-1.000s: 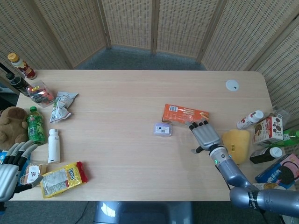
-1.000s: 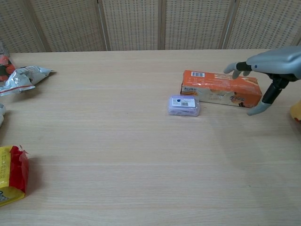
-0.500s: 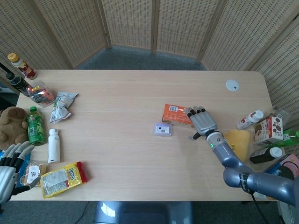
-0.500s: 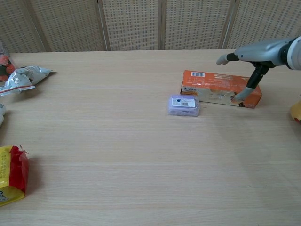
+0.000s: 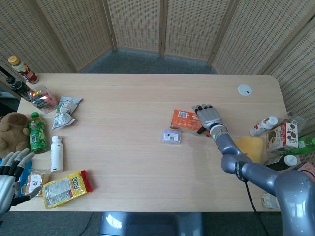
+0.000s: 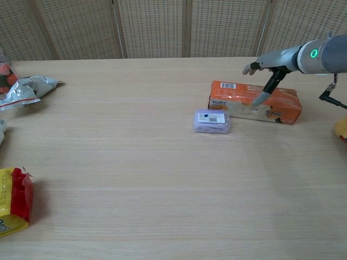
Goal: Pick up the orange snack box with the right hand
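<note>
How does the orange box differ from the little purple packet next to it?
The orange box is long and much larger; the purple packet is short and squat. The box is bright orange with printed pictures; the packet is pale purple with a white label on top. The right hand hangs spread over the box, while nothing is above the packet. Both lie flat on the table, close together, each showing a barcode.

I work at a staged test bench: woven rattan screens (image 5: 162, 24) fence my pale wooden table (image 5: 128, 147), with snacks and drink bottles (image 5: 35, 132) parked along its edges.
</note>
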Motion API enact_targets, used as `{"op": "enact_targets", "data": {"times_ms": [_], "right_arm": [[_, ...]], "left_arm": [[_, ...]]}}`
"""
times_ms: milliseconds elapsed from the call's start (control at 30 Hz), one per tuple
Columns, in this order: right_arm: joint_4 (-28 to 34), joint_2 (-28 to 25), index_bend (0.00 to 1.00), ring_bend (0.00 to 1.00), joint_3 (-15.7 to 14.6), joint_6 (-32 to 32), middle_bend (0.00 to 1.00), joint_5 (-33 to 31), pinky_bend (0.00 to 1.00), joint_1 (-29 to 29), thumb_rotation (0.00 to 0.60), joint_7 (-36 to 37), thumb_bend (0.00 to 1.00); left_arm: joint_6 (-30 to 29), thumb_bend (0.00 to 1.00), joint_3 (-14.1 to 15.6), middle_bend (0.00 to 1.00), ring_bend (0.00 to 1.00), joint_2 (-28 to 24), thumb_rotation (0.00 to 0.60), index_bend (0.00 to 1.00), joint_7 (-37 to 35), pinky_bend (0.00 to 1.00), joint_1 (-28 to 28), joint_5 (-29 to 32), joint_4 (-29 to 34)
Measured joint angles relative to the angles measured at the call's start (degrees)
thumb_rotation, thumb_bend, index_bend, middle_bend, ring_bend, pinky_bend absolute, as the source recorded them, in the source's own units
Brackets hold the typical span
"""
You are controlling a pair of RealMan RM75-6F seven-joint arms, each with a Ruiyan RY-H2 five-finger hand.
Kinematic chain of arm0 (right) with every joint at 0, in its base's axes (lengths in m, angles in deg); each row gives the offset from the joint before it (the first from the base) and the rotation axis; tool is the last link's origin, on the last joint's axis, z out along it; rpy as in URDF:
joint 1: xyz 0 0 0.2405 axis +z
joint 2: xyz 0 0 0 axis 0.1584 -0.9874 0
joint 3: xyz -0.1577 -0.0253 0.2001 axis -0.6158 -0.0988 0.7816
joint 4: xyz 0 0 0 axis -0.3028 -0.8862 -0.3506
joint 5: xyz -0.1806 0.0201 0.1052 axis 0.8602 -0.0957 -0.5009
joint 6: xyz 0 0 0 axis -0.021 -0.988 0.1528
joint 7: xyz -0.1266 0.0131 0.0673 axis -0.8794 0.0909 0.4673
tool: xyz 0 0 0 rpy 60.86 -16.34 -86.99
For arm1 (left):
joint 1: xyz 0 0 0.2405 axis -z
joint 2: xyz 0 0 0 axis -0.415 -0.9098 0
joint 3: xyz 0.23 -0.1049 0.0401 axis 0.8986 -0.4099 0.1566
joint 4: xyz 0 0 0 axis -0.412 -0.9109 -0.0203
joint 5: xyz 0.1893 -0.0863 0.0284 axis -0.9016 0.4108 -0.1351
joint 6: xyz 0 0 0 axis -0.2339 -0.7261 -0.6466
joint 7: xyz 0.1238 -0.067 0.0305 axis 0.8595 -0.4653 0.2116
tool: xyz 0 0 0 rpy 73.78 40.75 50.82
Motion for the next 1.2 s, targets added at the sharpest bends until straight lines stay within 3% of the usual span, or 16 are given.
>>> {"op": "enact_targets", "data": {"times_ms": [267,500,700,800,867,1000,1200], "right_arm": [[-3.94,2.48,0.00,0.00,-2.25,2.14,0.00,-1.91,0.00,1.47,0.378,0.81,0.18],[-6.91,4.21,0.00,0.00,-2.66,2.27,0.00,-2.01,0.00,1.54,0.401,1.94,0.18],[-10.41,6.79,0.00,0.02,-2.39,2.62,0.13,0.57,0.00,0.41,0.447,4.52,0.18],[-11.86,7.68,0.00,0.14,-1.87,2.83,0.25,2.11,0.09,-0.30,0.539,6.10,0.17],[-12.51,8.14,0.00,0.29,-1.40,2.69,0.39,3.27,0.23,-0.77,0.599,7.11,0.16],[-13.44,8.74,0.08,0.49,-0.43,2.42,0.56,5.62,0.41,-1.77,0.600,9.19,0.14],[-13.70,8.88,0.22,0.71,1.11,1.12,0.72,9.22,0.57,-3.23,0.600,12.09,0.14]], "left_arm": [[0.16,0.22,-0.09,0.07,0.00,-0.06,0.600,0.11,0.38,0.00,0.01,0.10,0.31],[0.07,0.22,-0.07,0.07,0.00,-0.10,0.600,0.11,0.55,0.00,-0.11,0.01,0.43],[-0.35,0.23,-0.01,0.07,0.00,-0.24,0.600,0.11,0.24,0.00,-0.50,0.19,0.18],[-0.41,0.22,-0.02,0.07,0.00,-0.30,0.600,0.11,0.21,0.00,-0.52,0.06,0.22],[-0.34,0.22,-0.02,0.07,0.00,-0.24,0.600,0.11,0.21,0.00,-0.50,0.04,0.18],[-0.13,0.23,-0.04,0.07,0.00,-0.08,0.600,0.11,0.27,0.00,-0.44,0.08,0.13],[0.04,0.22,-0.18,0.07,0.00,-0.16,0.600,0.11,0.54,0.00,-0.30,0.11,0.34]]}}
